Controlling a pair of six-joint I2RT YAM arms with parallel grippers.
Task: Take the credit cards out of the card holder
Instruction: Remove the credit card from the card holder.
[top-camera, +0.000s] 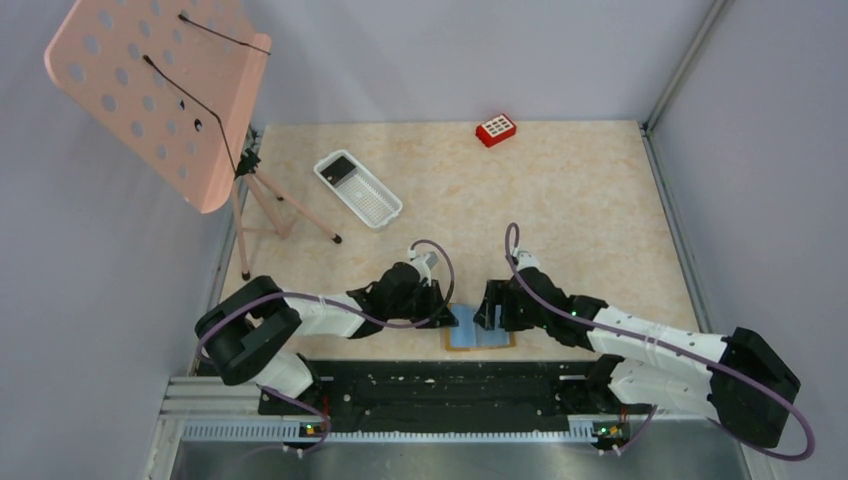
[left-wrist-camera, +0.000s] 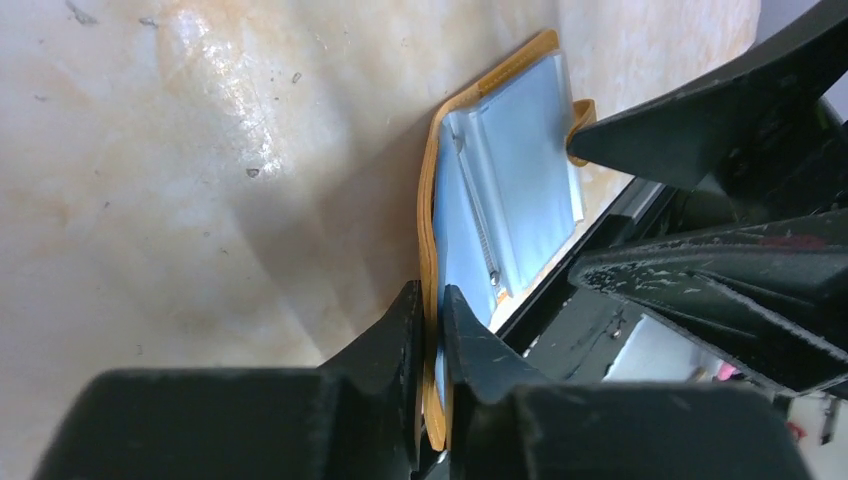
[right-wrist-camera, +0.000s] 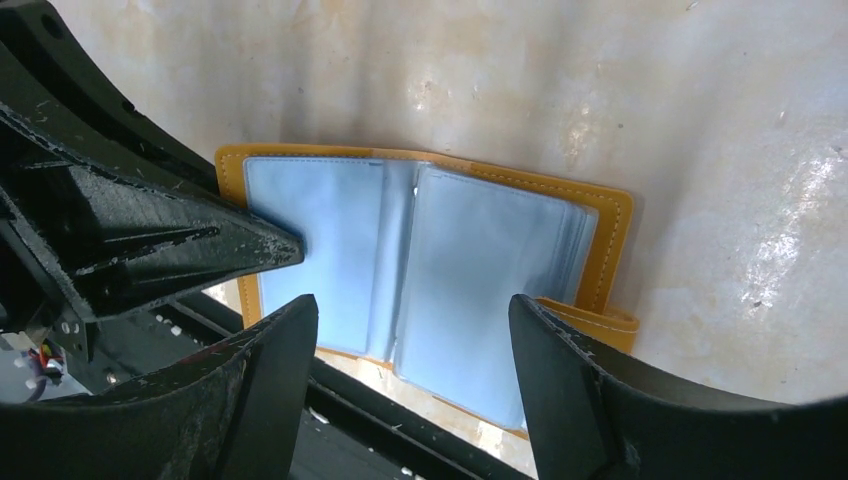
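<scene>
The card holder (top-camera: 480, 333) lies spread open at the near table edge, tan cover down and light blue sleeves up (right-wrist-camera: 480, 260). My left gripper (left-wrist-camera: 430, 295) is shut on the cover's left edge (left-wrist-camera: 432, 230), one finger under it and one on the blue page. My right gripper (right-wrist-camera: 412, 305) hangs open just above the sleeves, with nothing between its fingers. In the top view the left gripper (top-camera: 452, 318) and right gripper (top-camera: 492, 312) flank the holder closely. One dark credit card (top-camera: 342, 168) lies in the white tray. The sleeves that show hold no dark card.
A white mesh tray (top-camera: 372, 200) sits at the back left. A small red block (top-camera: 495, 130) lies at the far edge. A pink perforated stand (top-camera: 160, 90) on a tripod (top-camera: 262, 200) rises at the left. The black rail (top-camera: 440, 385) runs just in front of the holder.
</scene>
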